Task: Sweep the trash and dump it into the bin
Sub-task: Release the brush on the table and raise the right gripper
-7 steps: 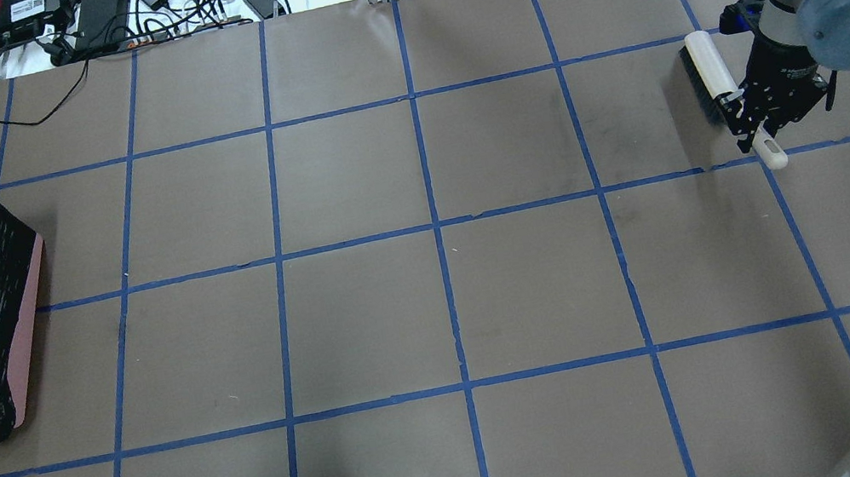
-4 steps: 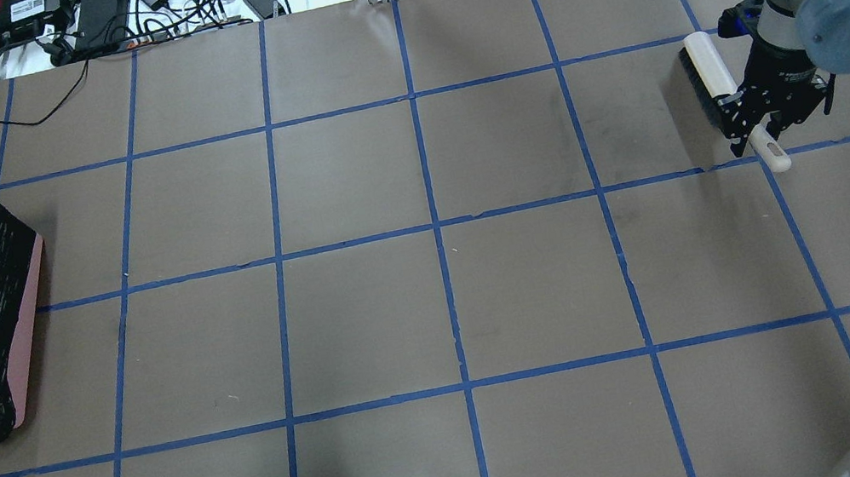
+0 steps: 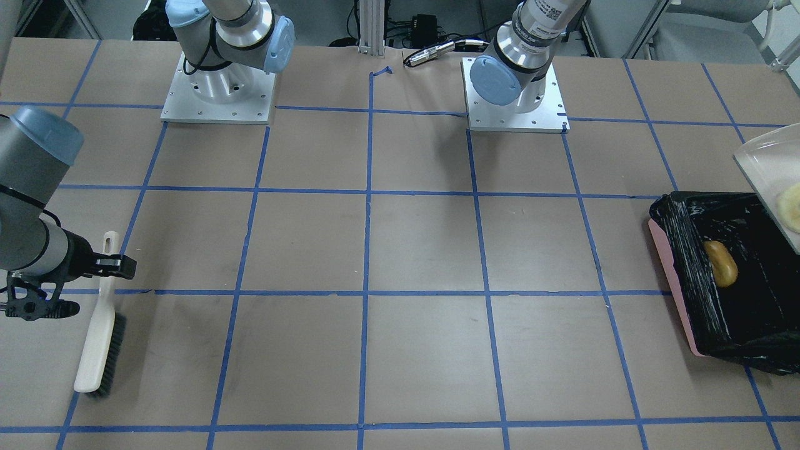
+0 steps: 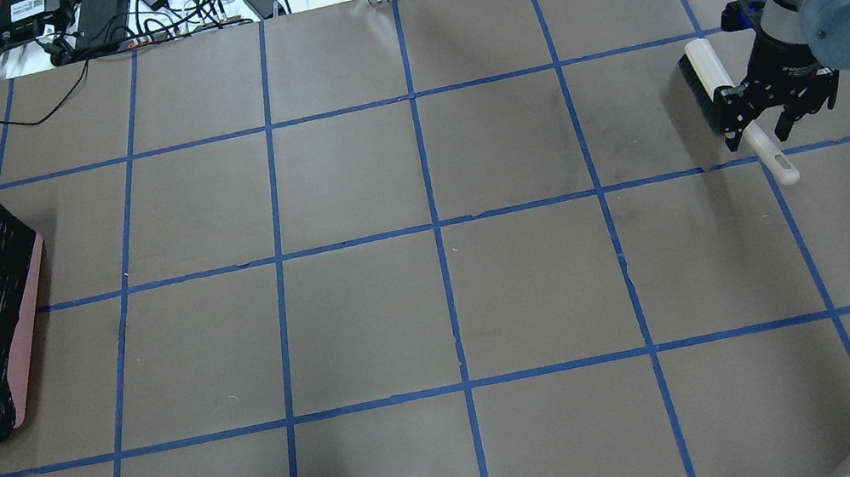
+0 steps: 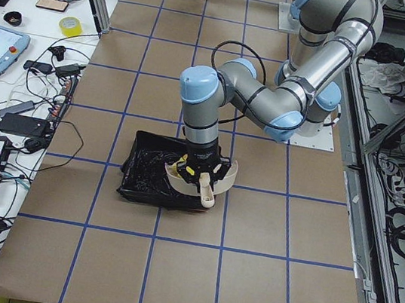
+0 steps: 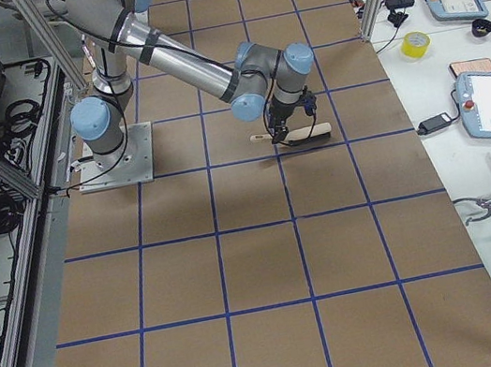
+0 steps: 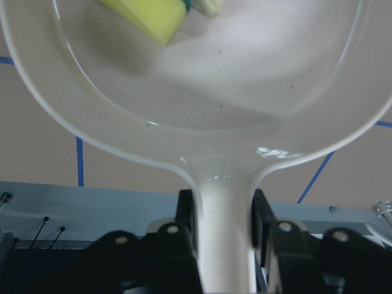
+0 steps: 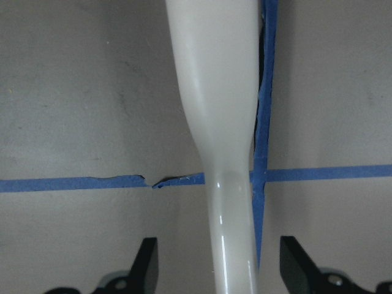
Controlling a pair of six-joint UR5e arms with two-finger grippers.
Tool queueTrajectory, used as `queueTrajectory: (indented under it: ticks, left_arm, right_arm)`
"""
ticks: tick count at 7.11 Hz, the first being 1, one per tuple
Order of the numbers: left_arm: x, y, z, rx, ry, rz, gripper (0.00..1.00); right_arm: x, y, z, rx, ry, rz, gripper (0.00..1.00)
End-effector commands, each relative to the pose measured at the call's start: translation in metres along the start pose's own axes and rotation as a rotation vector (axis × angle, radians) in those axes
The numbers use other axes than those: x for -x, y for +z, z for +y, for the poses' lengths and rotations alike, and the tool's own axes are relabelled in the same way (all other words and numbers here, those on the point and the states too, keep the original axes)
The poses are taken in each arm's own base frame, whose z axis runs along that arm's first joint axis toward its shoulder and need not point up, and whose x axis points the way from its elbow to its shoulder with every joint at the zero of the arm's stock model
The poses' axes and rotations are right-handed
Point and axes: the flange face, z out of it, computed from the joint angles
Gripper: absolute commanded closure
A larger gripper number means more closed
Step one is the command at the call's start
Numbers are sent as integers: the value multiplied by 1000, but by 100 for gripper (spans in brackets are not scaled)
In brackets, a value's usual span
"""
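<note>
Left jaws clench the dustpan (image 7: pixel 245 79) handle above the bin (image 3: pixel 676 284). Sponge wedge (image 7: pixel 147 15) and pale slice (image 7: pixel 211 6) sit at the pan's far end, cut off by the frame. Potato lump (image 3: pixel 720 263) lies in the bin. Right jaws, released, straddle the brush (image 4: pixel 710 83) handle on the worktop (image 4: pixel 446 313).

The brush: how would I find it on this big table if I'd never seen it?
Look at the brown table with blue grid lines, at the end opposite the black-lined bin. There the brush lies flat under the right gripper, its handle between the open jaws. It alone is cream with dark bristles along one side.
</note>
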Motion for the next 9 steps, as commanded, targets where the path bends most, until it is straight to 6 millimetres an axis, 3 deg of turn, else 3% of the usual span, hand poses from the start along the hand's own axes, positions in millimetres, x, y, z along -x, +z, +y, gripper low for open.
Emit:
queueTrajectory:
  ticks: [1, 2, 4, 6, 8, 9]
  left_arm:
    - [-1, 2, -1, 49, -14, -4, 100]
    - [-1, -1, 0, 77, -17, -12, 100]
    - [18, -21, -19, 178, -1, -57, 100]
    - [39, -45, -50, 264, 20, -104, 100]
    - [45, -53, -68, 321, 20, -127, 100]
    - [49, -61, -79, 351, 34, -132, 100]
  right_arm:
    - [-1, -20, 4, -33, 9, 11, 7]
    - [0, -57, 21, -86, 22, 29, 0]
    - [19, -132, 63, -165, 177, 23, 0]
    - [75, -184, 83, -242, 125, -61, 0]
    - [131, -191, 91, -263, 52, -68, 0]
    - [153, -192, 94, -269, 106, -84, 0]
